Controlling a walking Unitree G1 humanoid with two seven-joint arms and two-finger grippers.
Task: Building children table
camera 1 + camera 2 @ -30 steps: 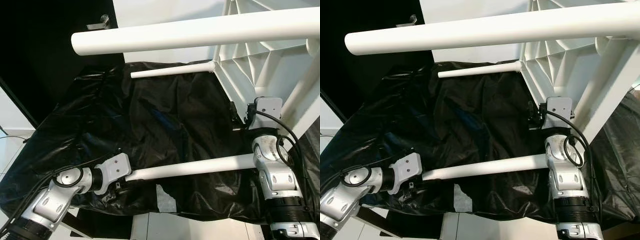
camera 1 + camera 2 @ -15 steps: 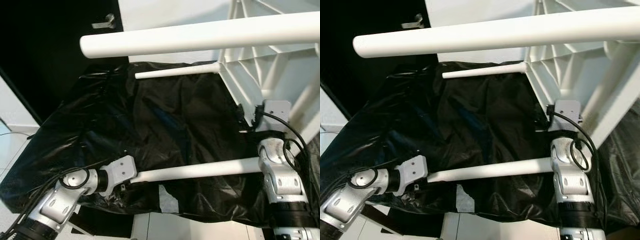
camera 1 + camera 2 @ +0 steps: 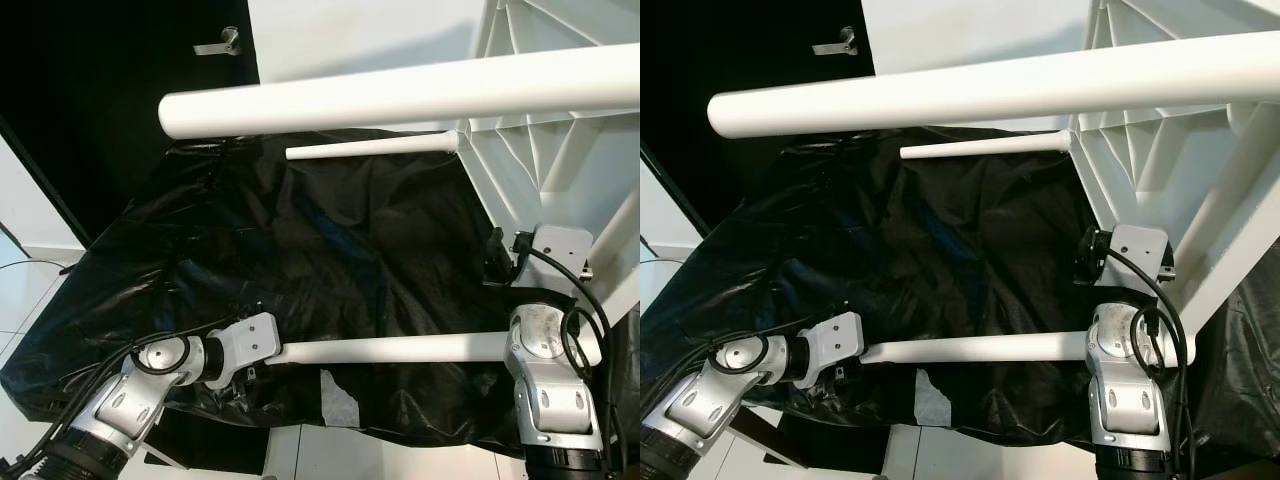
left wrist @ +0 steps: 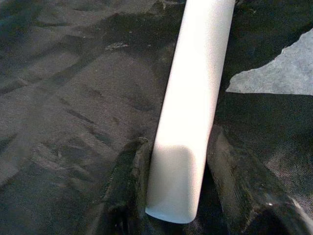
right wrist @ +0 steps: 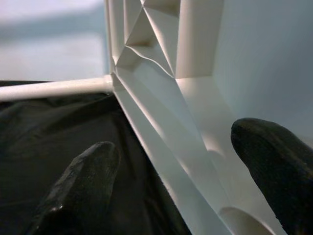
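Note:
The white children's table lies on its side, its ribbed tabletop (image 3: 560,150) at the right and its legs pointing left. The upper leg (image 3: 400,95) crosses the top of the head views, and a far leg (image 3: 370,148) lies behind it. My left gripper (image 4: 176,191) is shut on the free end of the lower leg (image 3: 390,348), one black finger (image 4: 129,196) on each side of it. My right gripper (image 3: 495,262) is open and straddles the tabletop's rim (image 5: 166,147). One of its fingers (image 5: 78,191) stands clear of the rim on the underside.
A crumpled black plastic sheet (image 3: 300,250) covers the work surface, with a pale torn patch (image 3: 338,395) near its front edge. A dark door with a metal handle (image 3: 222,42) stands at the back left, with tiled floor (image 3: 20,290) below it.
The whole picture has shifted as my head moved. The lower leg now lies nearly level instead of sloping up to the right. My left gripper keeps its place on the table, but the right one has moved a little toward the front and turned.

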